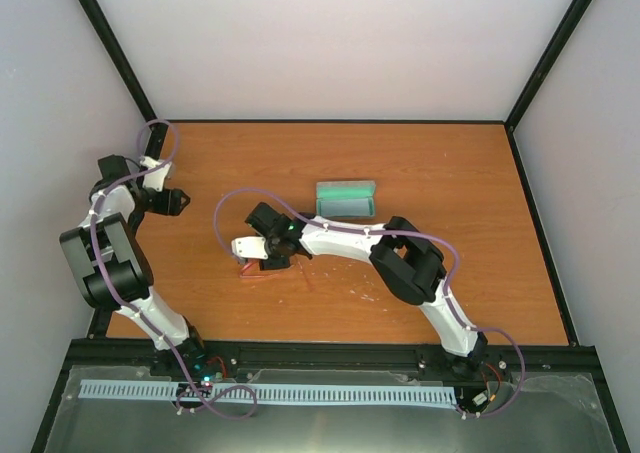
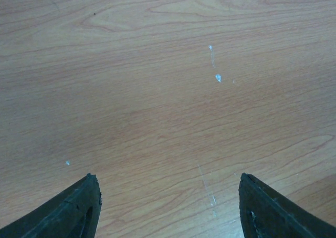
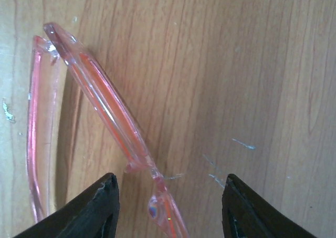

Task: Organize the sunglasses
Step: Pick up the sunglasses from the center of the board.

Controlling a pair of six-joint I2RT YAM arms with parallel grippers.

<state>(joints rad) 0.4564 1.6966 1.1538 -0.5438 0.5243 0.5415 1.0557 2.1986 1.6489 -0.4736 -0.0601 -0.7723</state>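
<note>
The sunglasses [image 3: 105,112] lie flat on the table [image 1: 450,173], toward 8 o'clock from the green-lined case [image 1: 346,198] in the overhead view. The right gripper [image 3: 169,181] is right over them. Its fingers stand well apart with nothing clamped, and the pink frame passes through the gap between them. In the right wrist view the frame's long axis runs on a slant, from 6 o'clock between the fingertips up toward 11 o'clock, with one slim arm folded out alongside at 9 o'clock. I judge that a squeeze here would meet the frame across its thin width, slightly askew, so the grip could twist unless the wrist turns to square up. Whether the fingers touch the plastic, I cannot tell.

The left gripper [image 2: 167,177] is wide open over bare wood, holding nothing, well apart at 10 o'clock from the sunglasses, so the right arm is clearly the nearer one
</note>
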